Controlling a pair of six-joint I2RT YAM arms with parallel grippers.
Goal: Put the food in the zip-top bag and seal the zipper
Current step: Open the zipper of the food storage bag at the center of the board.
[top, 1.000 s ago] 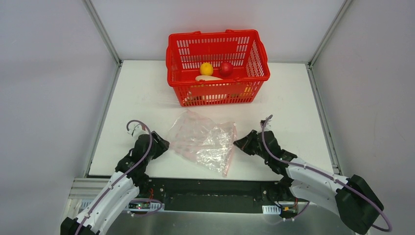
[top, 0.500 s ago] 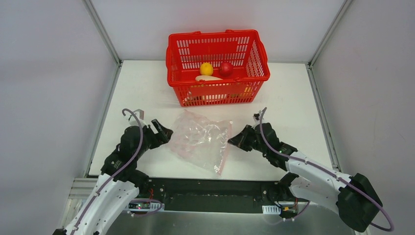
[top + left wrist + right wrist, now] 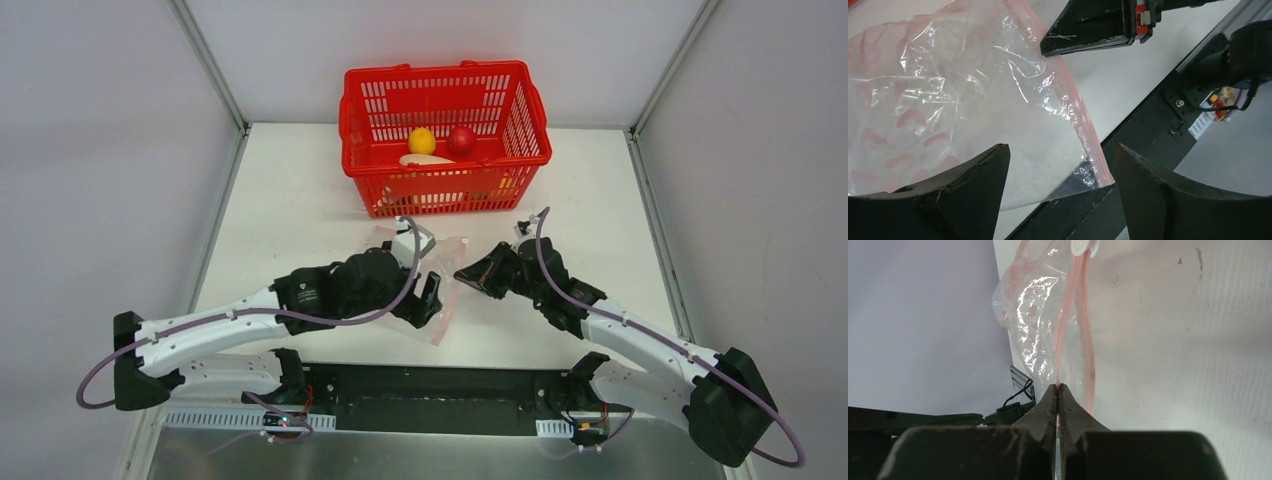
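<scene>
Walls of pale grey panel close the space on three sides, with bare aluminium posts (image 3: 210, 70) rising at the two far corners of the flat white table (image 3: 290, 200). A black strip and a silver rail (image 3: 420, 440) run along the table's near edge, where the arms are bolted.

At the middle of the far edge stands a red mesh plastic basket (image 3: 445, 72). Inside it lie a small yellow toy ball (image 3: 422, 140), a red toy ball (image 3: 461, 139) and a long white toy radish (image 3: 425, 159).

The clear crinkly zip-top bag (image 3: 948, 110) hangs from the right gripper over the middle of the table, in front of the basket. Its pinkish-red zipper strip (image 3: 1078, 120) forms the edge towards the right arm.

The left gripper (image 3: 1060, 150) hangs over the bag's near corner with its jaws spread wide, gripping nothing. The right gripper (image 3: 1058, 387) is pinched tight on the zipper strip. In the right wrist view the two pink lips of that strip stand parted beyond the closed fingertips and meet again at a small white slider (image 3: 1083, 245).
</scene>
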